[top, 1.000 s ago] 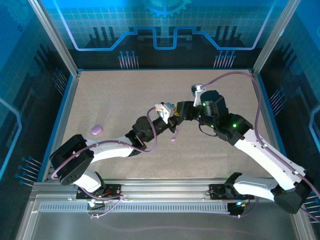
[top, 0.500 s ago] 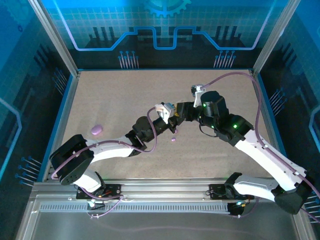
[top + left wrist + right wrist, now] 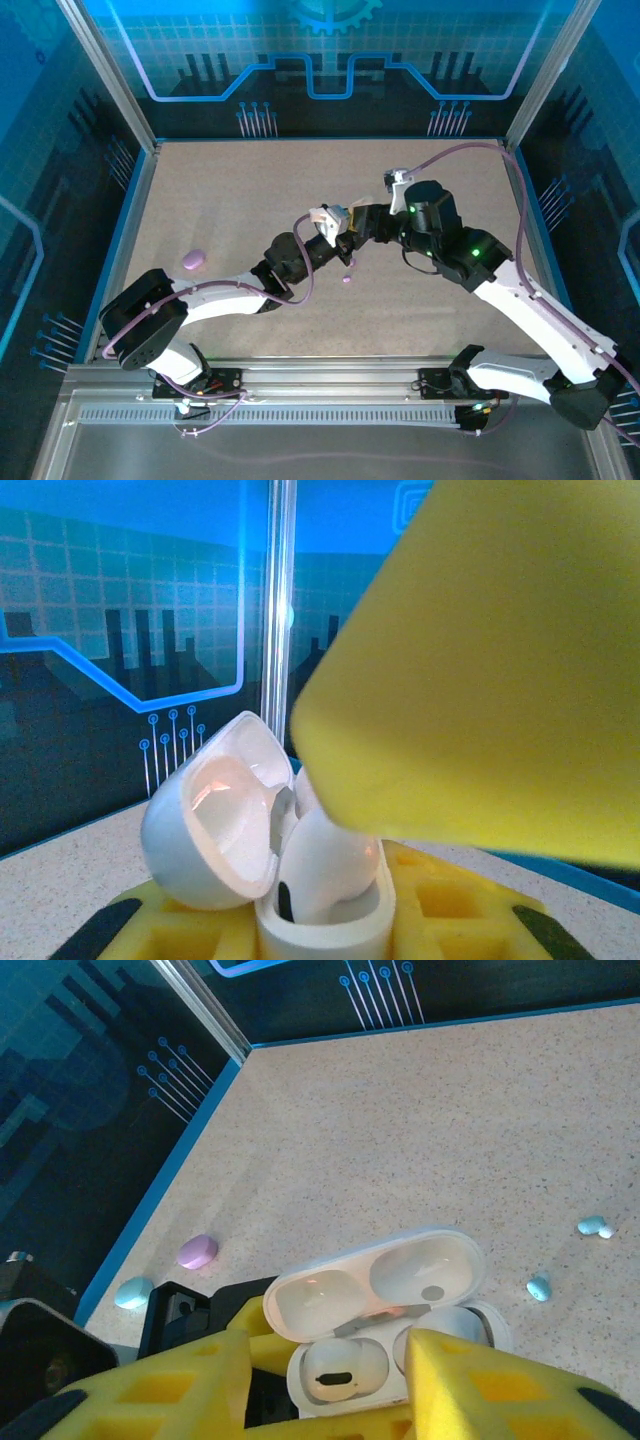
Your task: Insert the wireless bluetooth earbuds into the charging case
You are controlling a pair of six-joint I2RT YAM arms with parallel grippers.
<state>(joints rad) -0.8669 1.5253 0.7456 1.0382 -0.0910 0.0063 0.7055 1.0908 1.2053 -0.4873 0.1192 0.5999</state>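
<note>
Now, from overhead, I see a tiny purple bud (image 3: pixel 347 279) lying on the bench (image 3: pixel 230 190), just on the near side of where my two arms meet. There the left tool (image 3: pixel 343 240) is clamped on the white case (image 3: pixel 215 830), its yellow pads on either side of the base. The lid (image 3: pixel 385 1275) stands open.

The right tool (image 3: pixel 328 1348) has its fingers apart, straddling the case from above. One yellow finger (image 3: pixel 470 660) bears down on a white bud (image 3: pixel 325 865) that sits tilted in one socket, not fully down. The other socket (image 3: pixel 338 1372) holds a white bud too, with its dark slot showing.

Beyond the case on my right wrist camera, two teal buds (image 3: pixel 539 1287) lie on the bench, near each other and well apart from the case. A purple case (image 3: pixel 197 1251) and a teal case (image 3: pixel 133 1292) sit closed further off, close to the blue edge of the bench.
</note>
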